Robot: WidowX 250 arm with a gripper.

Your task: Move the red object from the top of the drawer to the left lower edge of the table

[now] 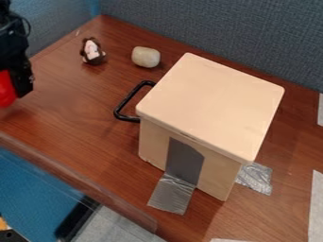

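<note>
- The red object (5, 89) is at the far left of the view, partly cut off by the edge, low against the black gripper (23, 81), near the left side of the table (82, 120)
- How wide the gripper stands, and whether it has the red object in its grasp, I cannot tell
- The black arm (11, 35) comes in at the upper left, above the gripper
- To the right of the gripper, near the back of the table, lies a small toy figure (93, 50) with dark brown around a pale middle
- Just beside the figure, on its right, sits a rounded, cream-coloured lump (146, 56), apart from it
- The beige drawer box (211, 104) stands upright right of centre, with a black handle (131, 98) jutting out on its left
- A grey strip (183, 163) runs down the box's near side and onto the table; silvery tape (257, 178) lies by its right lower edge
- White strips (317, 203) show along the right edge of the view
- Behind the table stands a blue-grey partition (221, 33); a blue surface (38, 189) shows below its near edge, at lower left
</note>
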